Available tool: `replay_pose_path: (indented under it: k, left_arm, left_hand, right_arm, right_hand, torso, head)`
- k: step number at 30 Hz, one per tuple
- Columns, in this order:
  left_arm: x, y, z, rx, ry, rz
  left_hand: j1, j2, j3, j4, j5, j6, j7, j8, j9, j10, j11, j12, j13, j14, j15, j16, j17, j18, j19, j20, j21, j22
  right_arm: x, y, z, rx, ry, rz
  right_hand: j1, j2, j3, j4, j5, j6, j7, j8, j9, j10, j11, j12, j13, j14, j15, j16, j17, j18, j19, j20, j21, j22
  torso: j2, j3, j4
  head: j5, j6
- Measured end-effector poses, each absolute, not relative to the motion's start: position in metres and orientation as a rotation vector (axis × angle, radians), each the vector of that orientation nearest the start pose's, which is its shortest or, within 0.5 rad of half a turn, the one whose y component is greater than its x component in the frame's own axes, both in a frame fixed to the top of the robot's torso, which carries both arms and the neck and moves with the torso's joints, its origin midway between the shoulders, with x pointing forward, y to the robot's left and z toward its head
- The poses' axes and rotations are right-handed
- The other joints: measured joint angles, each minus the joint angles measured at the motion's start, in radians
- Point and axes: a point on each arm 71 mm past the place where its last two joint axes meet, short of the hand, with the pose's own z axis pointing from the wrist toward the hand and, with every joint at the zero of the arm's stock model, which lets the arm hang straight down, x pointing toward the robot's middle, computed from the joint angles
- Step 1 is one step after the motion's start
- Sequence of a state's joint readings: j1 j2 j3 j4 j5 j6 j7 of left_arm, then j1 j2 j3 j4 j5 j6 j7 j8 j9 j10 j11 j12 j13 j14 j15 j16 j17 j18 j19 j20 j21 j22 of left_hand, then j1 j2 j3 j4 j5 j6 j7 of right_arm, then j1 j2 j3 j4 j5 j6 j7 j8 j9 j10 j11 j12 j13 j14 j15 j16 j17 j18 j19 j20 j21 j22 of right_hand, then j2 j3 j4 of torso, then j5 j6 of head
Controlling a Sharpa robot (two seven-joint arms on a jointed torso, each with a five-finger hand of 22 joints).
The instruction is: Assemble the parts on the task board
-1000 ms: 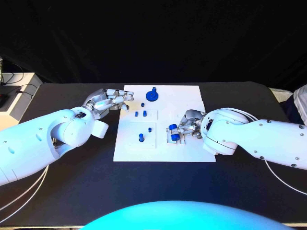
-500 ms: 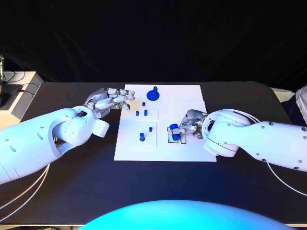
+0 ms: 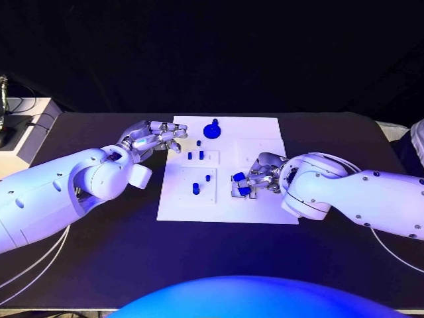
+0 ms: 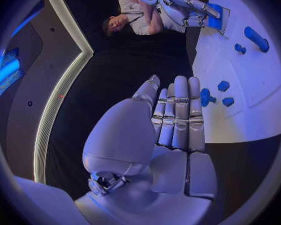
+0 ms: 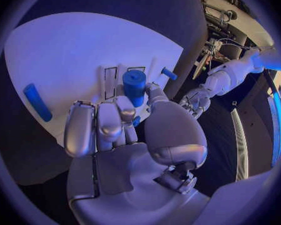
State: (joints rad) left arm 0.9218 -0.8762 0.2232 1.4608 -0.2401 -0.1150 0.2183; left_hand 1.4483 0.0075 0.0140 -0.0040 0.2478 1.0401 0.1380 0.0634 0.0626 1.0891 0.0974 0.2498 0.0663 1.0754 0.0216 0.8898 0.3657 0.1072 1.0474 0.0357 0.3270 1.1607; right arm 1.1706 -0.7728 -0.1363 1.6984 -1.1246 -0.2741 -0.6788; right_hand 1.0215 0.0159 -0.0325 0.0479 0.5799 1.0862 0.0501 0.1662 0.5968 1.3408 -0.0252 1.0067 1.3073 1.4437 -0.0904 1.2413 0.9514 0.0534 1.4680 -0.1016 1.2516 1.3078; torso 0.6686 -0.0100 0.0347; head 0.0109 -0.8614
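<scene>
The white task board [image 3: 269,136] lies mid-table. My right hand [image 3: 260,177] is low over its right middle and pinches a blue cylinder [image 3: 239,177] between thumb and fingers; the right wrist view shows that cylinder [image 5: 134,84] upright over a slotted block on the board [image 5: 65,50]. My left hand [image 3: 155,139] hovers at the board's far left edge, fingers [image 4: 178,117] straight, holding nothing. A blue knob [image 3: 212,128] stands at the far edge. Two pegs [image 3: 195,156], a small peg [image 3: 208,177] and a taller peg [image 3: 196,189] stand in the left half.
A pale box [image 3: 11,142] with cables sits off the table's left side. Bare black table [image 3: 107,252] surrounds the board.
My right hand has stayed in place with the blue cylinder still pinched. The left hand has hardly moved.
</scene>
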Motion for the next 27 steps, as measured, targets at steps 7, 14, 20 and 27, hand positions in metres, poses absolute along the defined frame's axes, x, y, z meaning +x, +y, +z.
replay_pose_path:
  k: [7,14,20,27]
  left_arm:
    - [0.4760,0.2397,-0.2306,-1.119,1.617,-1.523]
    - [0.4759,0.2397,-0.2306,-1.118,1.618,-1.524]
    - [0.4758,0.2398,-0.2306,-1.119,1.620,-1.523]
    - [0.4758,0.2401,-0.2307,-1.119,1.621,-1.522]
  left_hand:
    - [0.000,0.000,0.000,0.000,0.000,0.000,0.000,0.000,0.000,-0.003,0.003,0.000,0.000,0.000,0.000,0.000,0.000,0.000,0.000,0.000,-0.001,0.001]
    - [0.000,0.000,0.000,0.000,0.000,0.000,0.000,0.000,0.000,-0.003,0.003,0.000,0.000,0.000,0.000,0.000,0.000,0.000,0.000,0.000,-0.001,0.001]
    - [0.000,0.000,0.000,0.000,0.000,0.000,0.000,0.000,0.000,-0.003,0.003,0.000,0.000,0.000,0.000,0.000,0.000,0.000,0.000,0.000,-0.001,0.001]
    - [0.000,0.000,-0.004,0.004,0.000,0.000,0.000,0.000,0.000,-0.006,-0.001,0.000,0.000,0.000,0.000,0.000,0.000,0.000,0.007,0.000,-0.001,0.003]
  right_arm:
    - [0.4254,-0.1512,-0.2442,0.322,2.165,0.434]
    - [0.4268,-0.1513,-0.2449,0.323,2.164,0.431]
    - [0.4287,-0.1516,-0.2459,0.323,2.166,0.427]
    - [0.4296,-0.1521,-0.2473,0.321,2.172,0.421]
  right_hand:
    - [0.000,0.000,0.000,0.000,0.000,0.000,0.000,0.000,0.001,0.000,0.000,0.000,0.001,0.000,0.000,0.000,0.000,0.000,0.000,0.000,0.000,0.000]
    - [0.000,0.000,0.000,0.000,0.000,-0.001,0.001,0.000,0.004,-0.001,-0.001,0.000,0.001,0.000,0.000,0.000,0.000,0.000,0.000,0.000,0.000,0.000]
    - [-0.010,-0.010,0.009,-0.009,-0.093,0.000,0.004,0.000,0.001,-0.002,-0.002,0.000,0.001,0.000,0.000,0.000,0.000,0.000,0.000,0.000,0.000,0.000]
    - [-0.028,-0.070,0.000,0.068,-0.237,0.003,0.004,0.000,-0.007,-0.002,-0.002,-0.006,0.001,0.000,0.000,0.000,0.000,0.000,0.000,0.000,0.000,0.000]
  torso:
    - [0.000,-0.0001,-0.0003]
    - [0.000,-0.0003,-0.0004]
    - [0.000,-0.0009,-0.0003]
    - [0.000,-0.0007,-0.0002]
  head:
    - [0.000,-0.002]
    - [0.001,-0.002]
    - [0.000,-0.001]
    - [0.000,-0.003]
